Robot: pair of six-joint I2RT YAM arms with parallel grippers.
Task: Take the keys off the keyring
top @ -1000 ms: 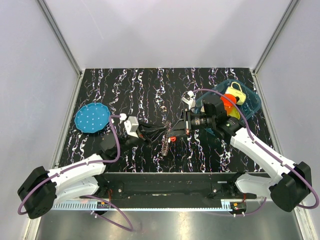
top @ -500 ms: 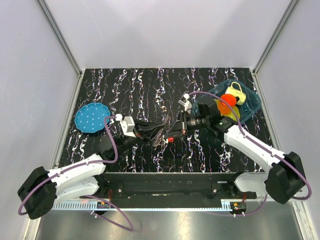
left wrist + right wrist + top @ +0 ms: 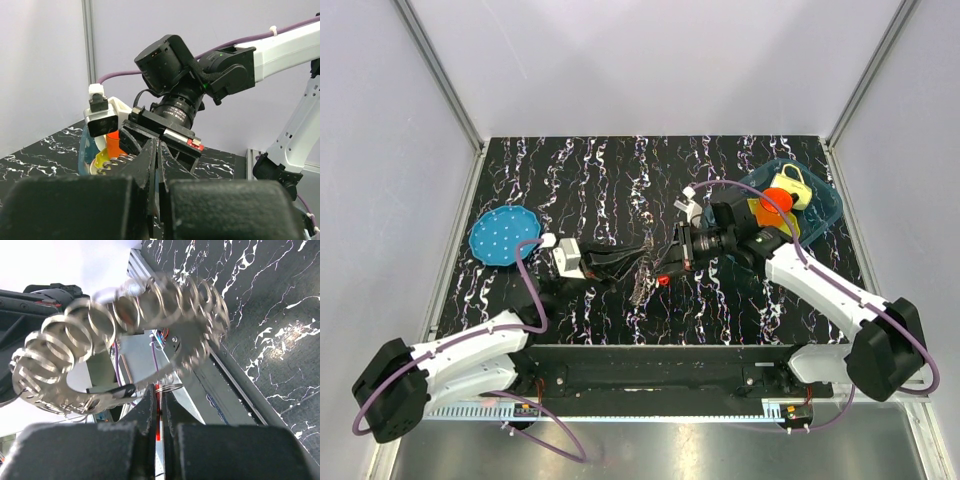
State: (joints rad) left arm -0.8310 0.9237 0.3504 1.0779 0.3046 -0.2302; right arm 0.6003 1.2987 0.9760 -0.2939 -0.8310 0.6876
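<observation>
I'm watching the left gripper, pinched together, pulling leftward while the right gripper is clamping the red key piece; the coiled keyring is hanging between them, no keys freed yet

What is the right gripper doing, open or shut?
Shut. In the right wrist view the right gripper has its fingers pressed together, pinching the red key piece; the keyring's coil loops above.

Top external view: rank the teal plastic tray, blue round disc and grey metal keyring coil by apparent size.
Largest: teal plastic tray, though partly hidden.
Then blue round disc.
Smallest: grey metal keyring coil.
</observation>
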